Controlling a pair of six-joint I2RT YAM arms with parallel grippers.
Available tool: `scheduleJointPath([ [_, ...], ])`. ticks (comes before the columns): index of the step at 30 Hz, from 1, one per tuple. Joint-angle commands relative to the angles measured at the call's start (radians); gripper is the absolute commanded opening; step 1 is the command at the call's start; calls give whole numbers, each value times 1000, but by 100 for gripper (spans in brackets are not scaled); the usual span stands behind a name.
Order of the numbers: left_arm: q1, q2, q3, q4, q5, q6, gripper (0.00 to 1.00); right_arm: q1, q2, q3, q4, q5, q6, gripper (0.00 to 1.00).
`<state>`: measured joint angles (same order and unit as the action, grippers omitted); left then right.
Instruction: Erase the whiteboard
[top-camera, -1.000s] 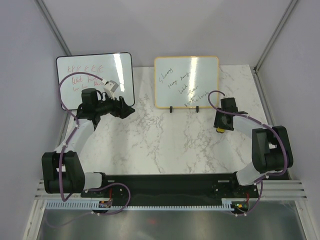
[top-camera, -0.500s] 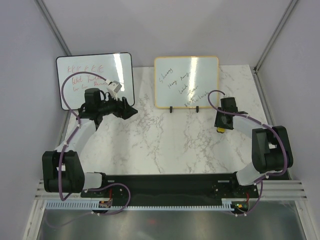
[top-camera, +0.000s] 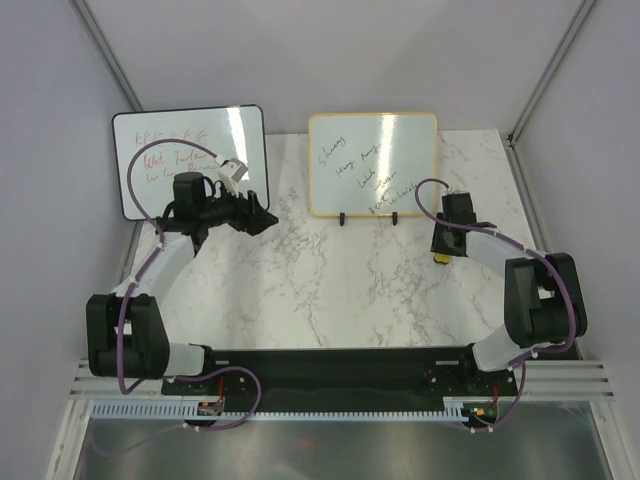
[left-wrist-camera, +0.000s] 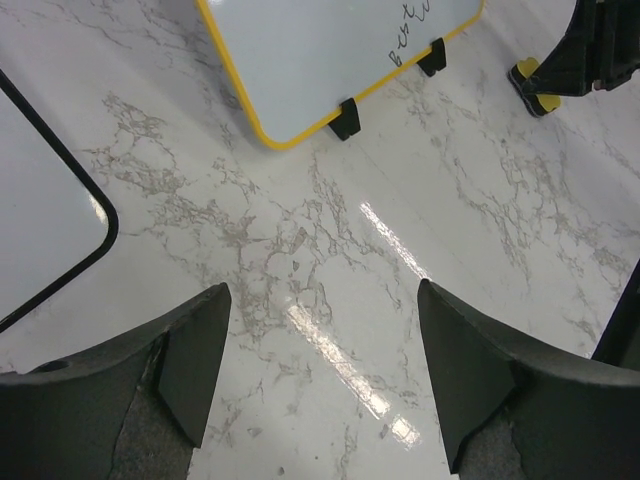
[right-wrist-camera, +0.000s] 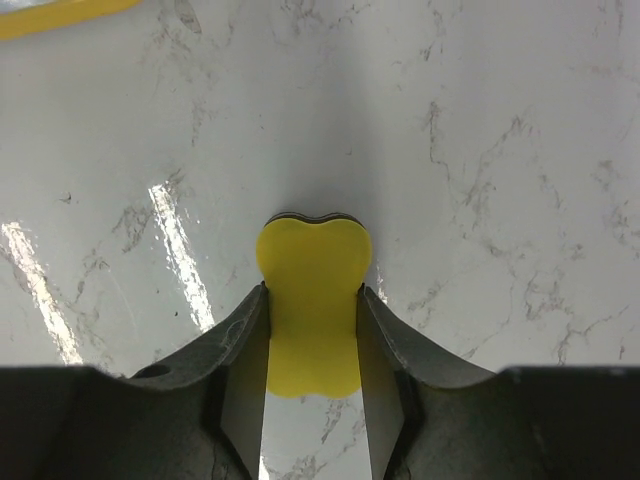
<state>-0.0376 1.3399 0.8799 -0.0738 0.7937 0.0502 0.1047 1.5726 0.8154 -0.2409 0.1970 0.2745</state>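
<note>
The yellow-framed whiteboard (top-camera: 373, 163) stands on two black feet at the back middle of the table, with dark handwriting on it. Its lower corner shows in the left wrist view (left-wrist-camera: 330, 50). My right gripper (top-camera: 441, 250) is to the right of the board, low over the table. Its jaws (right-wrist-camera: 312, 292) are shut on a yellow eraser (right-wrist-camera: 312, 310) with a dark underside. My left gripper (top-camera: 262, 217) is open and empty (left-wrist-camera: 322, 300) over bare marble, to the left of the board's lower left corner.
A black-framed whiteboard (top-camera: 190, 160) with red writing leans at the back left, just behind my left arm; its corner shows in the left wrist view (left-wrist-camera: 40, 200). Grey walls close in the marble table (top-camera: 330, 290) on three sides.
My left gripper has moved a little to the right, toward the yellow-framed board. My right gripper and the eraser have stayed in place.
</note>
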Motion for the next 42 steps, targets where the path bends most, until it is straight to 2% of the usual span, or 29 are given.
scheduleJointPath([
  [1,-30,53,70,19,-20,8,82,0,-72,27,23,-18,-49,0],
  [4,-76,131,154,20,-33,4,82,4,-135,15,58,-39,-90,0],
  [5,-93,152,175,34,-78,0,82,4,-155,7,74,-59,-95,0],
  [7,-102,244,250,71,-113,-73,78,6,-218,-19,144,-88,-110,0],
  [11,-104,428,410,75,-52,-141,77,4,-301,-74,313,-194,-129,0],
  [13,-104,493,454,129,-31,-160,77,6,-315,-96,400,-309,-142,0],
  [17,-114,668,620,151,15,-210,77,6,-301,-87,489,-399,-169,0],
  [19,-120,703,680,151,28,-214,78,4,-278,-73,543,-435,-155,0],
  [25,-128,844,819,118,137,-219,75,13,-230,-25,632,-393,-149,0],
  [31,-128,950,936,80,144,-233,72,39,-189,47,578,-383,-189,0],
  [38,-131,1013,973,81,197,-256,63,91,-68,160,597,-404,-181,0],
  [42,-133,1018,982,97,262,-248,57,161,56,267,583,-322,-205,0],
])
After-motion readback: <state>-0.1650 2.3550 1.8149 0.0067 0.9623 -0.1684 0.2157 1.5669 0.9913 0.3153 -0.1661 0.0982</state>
